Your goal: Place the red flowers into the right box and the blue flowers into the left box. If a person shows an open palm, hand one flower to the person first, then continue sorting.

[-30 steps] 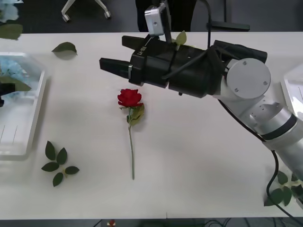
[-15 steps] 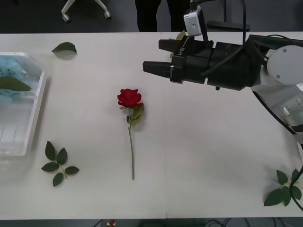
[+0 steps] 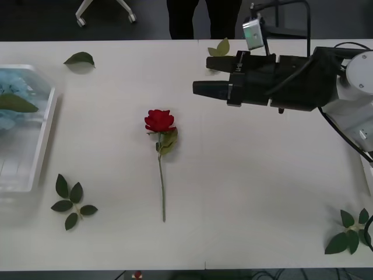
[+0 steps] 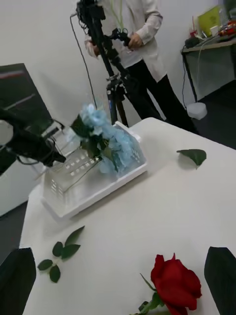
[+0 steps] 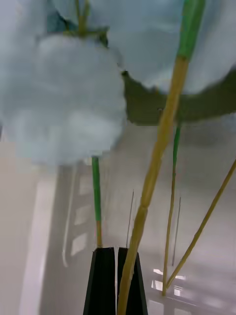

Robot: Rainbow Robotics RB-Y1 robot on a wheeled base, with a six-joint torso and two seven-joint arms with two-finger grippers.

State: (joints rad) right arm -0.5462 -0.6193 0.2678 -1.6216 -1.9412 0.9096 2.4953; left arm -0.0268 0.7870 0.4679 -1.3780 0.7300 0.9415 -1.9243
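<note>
One red rose (image 3: pixel 159 121) is left on the white table (image 3: pixel 245 192), lying mid-table with its bloom at the far end and its stem running straight back toward the robot, so the long axis points near-to-far. Right gripper (image 3: pixel 201 74) hovers above the table beyond and to the right of the bloom, fingers apart and empty, pointing toward the robot's left; it is the nearer arm for this pickup. Right wrist view has the bloom between its spread fingertips (image 4: pixel 16 278), and farther off the left box (image 4: pixel 93 189) holding blue hydrangeas (image 4: pixel 105 135). Left gripper (image 5: pixel 117 280) sits among those hydrangea stems, fingers together; whether a stem is pinched I cannot tell. Loose leaf sprigs (image 3: pixel 71 200) lie nearby.
</note>
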